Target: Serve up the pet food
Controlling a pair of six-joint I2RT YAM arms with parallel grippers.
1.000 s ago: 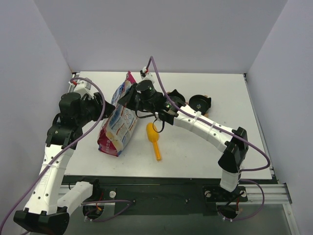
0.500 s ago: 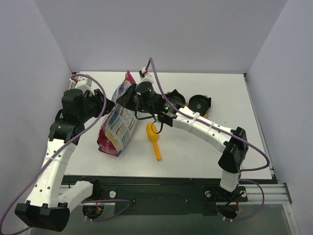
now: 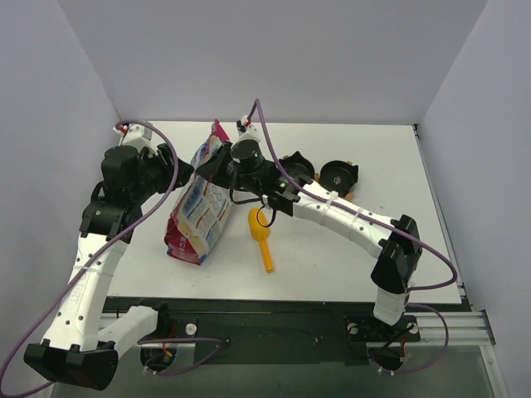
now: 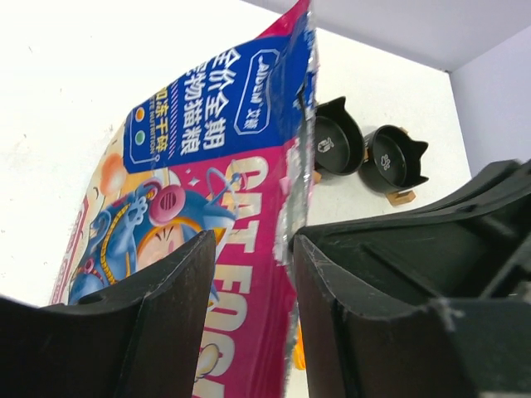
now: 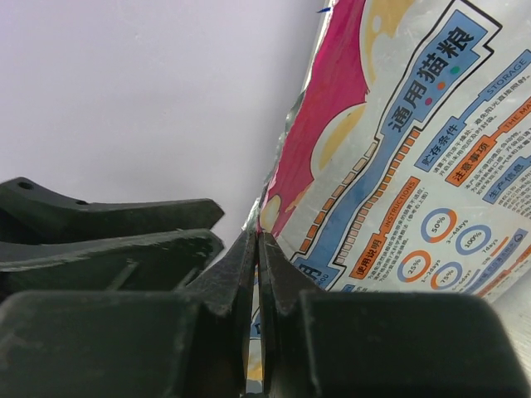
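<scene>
The pet food bag (image 3: 199, 211) stands tilted at the table's left; its pellets are hidden inside. In the left wrist view its magenta and blue printed front (image 4: 207, 166) fills the middle, and its foil side edge runs between my fingers. My left gripper (image 3: 184, 174) (image 4: 253, 257) is open, one jaw on each side of that edge. My right gripper (image 3: 212, 167) (image 5: 257, 249) is shut on the bag's thin upper edge from the other side, with the white-and-blue back (image 5: 431, 166) beside it.
A yellow-orange scoop (image 3: 261, 236) lies on the table right of the bag. Two black bowls with ear-shaped rims (image 3: 338, 174) (image 4: 336, 145) (image 4: 392, 157) sit behind the right arm. Grey walls close in the table on the left, back and right.
My left gripper's jaws have spread wider and its wrist has shifted slightly towards the back. The right gripper and the bag have hardly moved.
</scene>
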